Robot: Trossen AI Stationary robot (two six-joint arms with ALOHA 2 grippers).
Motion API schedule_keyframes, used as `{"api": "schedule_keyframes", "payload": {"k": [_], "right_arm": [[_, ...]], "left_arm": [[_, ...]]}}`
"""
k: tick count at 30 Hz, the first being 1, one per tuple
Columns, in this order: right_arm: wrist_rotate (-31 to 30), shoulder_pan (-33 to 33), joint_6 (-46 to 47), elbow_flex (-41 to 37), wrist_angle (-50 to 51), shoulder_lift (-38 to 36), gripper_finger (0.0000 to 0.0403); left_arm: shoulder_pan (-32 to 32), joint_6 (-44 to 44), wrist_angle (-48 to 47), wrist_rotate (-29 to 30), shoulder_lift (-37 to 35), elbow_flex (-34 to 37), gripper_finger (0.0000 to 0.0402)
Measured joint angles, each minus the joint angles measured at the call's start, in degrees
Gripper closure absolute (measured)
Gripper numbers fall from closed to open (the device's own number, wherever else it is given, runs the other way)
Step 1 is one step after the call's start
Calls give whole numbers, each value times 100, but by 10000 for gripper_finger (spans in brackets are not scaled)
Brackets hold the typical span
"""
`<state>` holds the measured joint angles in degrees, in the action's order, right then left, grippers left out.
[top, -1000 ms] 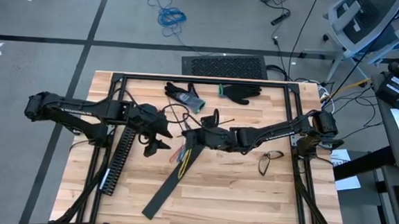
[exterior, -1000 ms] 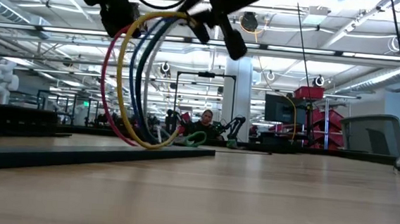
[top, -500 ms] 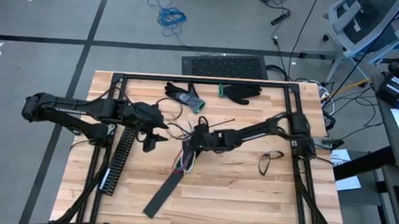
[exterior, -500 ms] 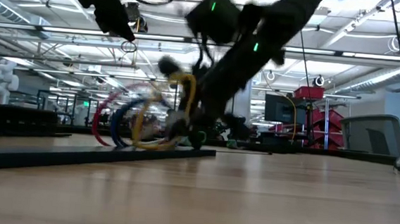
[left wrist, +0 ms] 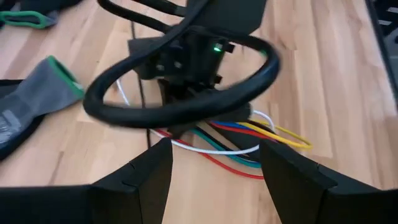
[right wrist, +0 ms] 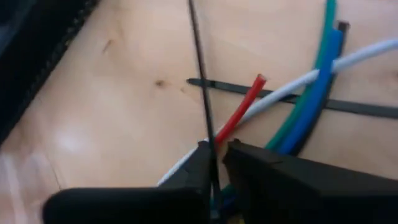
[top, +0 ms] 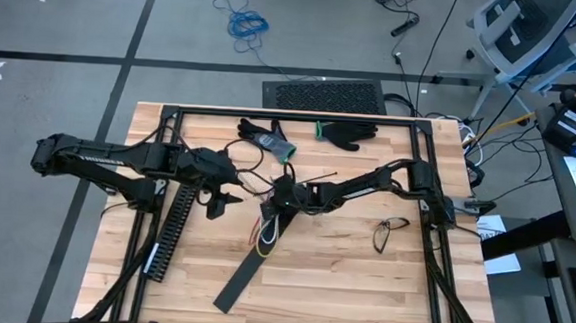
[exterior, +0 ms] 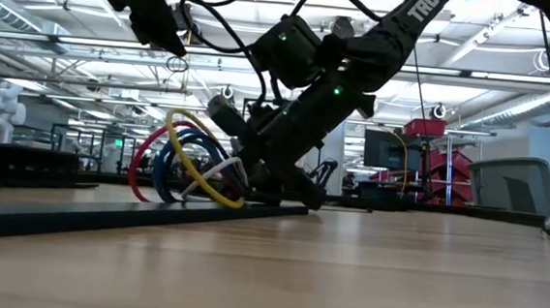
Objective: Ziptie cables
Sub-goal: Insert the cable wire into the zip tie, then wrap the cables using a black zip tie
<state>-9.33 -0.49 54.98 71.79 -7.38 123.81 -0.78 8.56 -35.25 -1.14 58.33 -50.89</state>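
Cables (top: 267,230): lowered from mid-air onto worktop (top: 360,286); right pincer (right wrist: 217,163) nearly pressed together on black ziptie (right wrist: 200,74); left pincer (left wrist: 214,165) spread, waiting

Glossy plastic-coated cables (top: 267,232) on a smooth pale wooden table (top: 360,286); matt black fingers (left wrist: 149,171).

The cables (top: 267,230) lie on the table (top: 360,286) right of the duct (top: 170,232).
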Motion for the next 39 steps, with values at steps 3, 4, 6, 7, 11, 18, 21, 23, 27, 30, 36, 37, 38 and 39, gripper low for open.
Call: {"api": "schedule_keyframes", "payload": {"k": [3, 4, 6, 7, 11, 18, 21, 23, 27, 30, 36, 37, 38, 39], "right_arm": [[30, -9, -277, -2, -363, 18, 305], [38, -11, -316, -9, -410, -20, 290], [37, -35, -466, -13, -422, -101, 261], [57, -71, -602, -32, -367, -187, 247], [59, -374, -1639, -14, -196, -742, 200], [13, -1278, -3172, -8, 2284, -2385, 177], [45, -1392, -3431, 0, 3753, -3141, 185], [85, -1349, -3266, -2, 5040, -3541, 191], [451, -922, -2174, -276, 6983, -4174, 200], [965, -196, -903, -978, 6541, -4646, 202], [339, 1142, 2113, -2749, 2267, -4818, 202], [112, 1236, 2406, -2946, 1549, -4693, 202], [-65, 1290, 2636, -3072, 994, -4519, 202], [-122, 1305, 2741, -3140, 648, -4354, 202]], "left_arm": [[0, -30, 1, 104, 0, 0, 168], [0, -35, 3, 138, 0, 1, 168], [0, -35, 3, 165, 0, 1, 168], [0, -35, 5, 167, 0, 2, 168], [0, -36, 1, 168, 1, 2, 168], [0, -195, 79, 168, 2, 39, 168], [0, -174, 468, 168, 3, 226, 168], [0, -116, 873, 166, 31, 375, 168], [4, 417, 1702, 4, 177, 713, 168], [4, 734, 2403, -257, 461, 911, 168], [146, 1751, 3620, -583, 1499, 977, 168], [214, 1883, 3933, -598, 1712, 976, 168], [284, 1992, 4226, -613, 1909, 969, 168], [360, 2096, 4375, -623, 2103, 938, 168]]}}
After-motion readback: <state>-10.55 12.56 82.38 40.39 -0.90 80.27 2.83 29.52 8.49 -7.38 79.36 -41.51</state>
